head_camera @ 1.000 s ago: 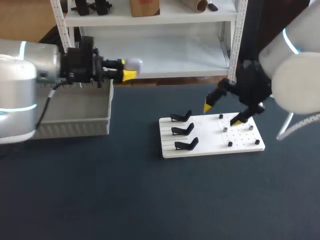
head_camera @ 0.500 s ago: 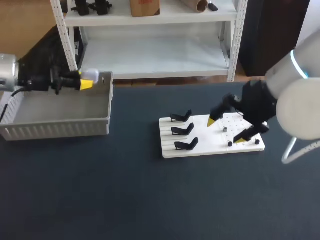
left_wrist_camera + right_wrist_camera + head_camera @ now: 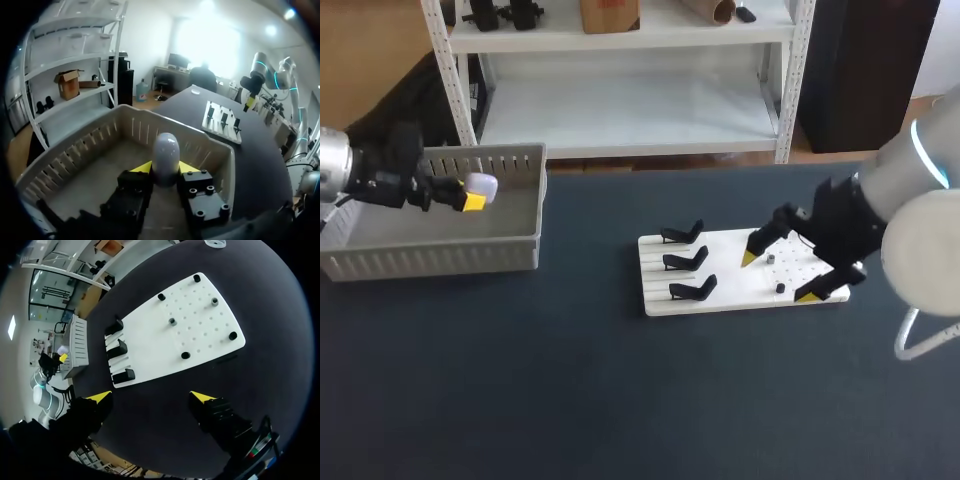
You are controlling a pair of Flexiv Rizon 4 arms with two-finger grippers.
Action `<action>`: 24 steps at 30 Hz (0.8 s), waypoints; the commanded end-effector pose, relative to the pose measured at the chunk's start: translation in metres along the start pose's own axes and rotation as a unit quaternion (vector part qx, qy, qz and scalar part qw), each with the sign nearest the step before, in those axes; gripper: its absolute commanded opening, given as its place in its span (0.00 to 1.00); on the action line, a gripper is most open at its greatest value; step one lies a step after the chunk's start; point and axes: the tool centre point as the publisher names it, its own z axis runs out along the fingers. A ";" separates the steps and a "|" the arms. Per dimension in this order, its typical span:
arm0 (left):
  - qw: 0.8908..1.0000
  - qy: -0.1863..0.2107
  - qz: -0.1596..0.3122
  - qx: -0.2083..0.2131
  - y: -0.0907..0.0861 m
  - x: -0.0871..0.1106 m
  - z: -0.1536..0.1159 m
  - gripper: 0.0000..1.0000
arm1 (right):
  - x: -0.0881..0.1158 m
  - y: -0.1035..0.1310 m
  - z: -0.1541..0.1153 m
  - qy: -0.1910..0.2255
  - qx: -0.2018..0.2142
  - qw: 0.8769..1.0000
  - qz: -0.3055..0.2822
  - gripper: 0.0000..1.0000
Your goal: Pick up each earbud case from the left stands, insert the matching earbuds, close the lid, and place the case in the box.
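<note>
The right gripper [image 3: 151, 396] is held with fingers wide apart above the dark table [image 3: 260, 305]. At its twelve o'clock a white board [image 3: 165, 335] is seen, with three black stands [image 3: 119, 347] at eleven. Farther off at ten o'clock the box [image 3: 79, 342] is seen, and by it the left gripper [image 3: 63, 358] with a pale earbud case [image 3: 61, 349].

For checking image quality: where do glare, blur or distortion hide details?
Head view: even light, but the earbud case looks washed out. Left wrist view: fisheye bends the box walls, strong glare far behind, case sharp. Right wrist view: fisheye curves the white board, evenly lit.
</note>
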 end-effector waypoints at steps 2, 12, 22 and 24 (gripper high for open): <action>1.000 -0.016 0.003 -0.005 -0.003 0.006 -0.001 0.63 | 0.005 -0.001 -0.003 -0.012 0.003 1.000 0.000 1.00; 0.999 -0.025 0.027 -0.018 -0.021 -0.020 -0.017 1.00 | 0.008 -0.004 -0.005 -0.014 -0.010 1.000 0.013 1.00; 0.998 -0.047 0.048 -0.006 -0.084 -0.052 -0.019 1.00 | -0.007 -0.004 -0.020 0.001 -0.099 0.993 0.061 1.00; 0.998 -0.048 0.047 -0.005 -0.095 -0.054 -0.015 1.00 | -0.011 -0.004 -0.021 -0.003 -0.106 0.992 0.064 1.00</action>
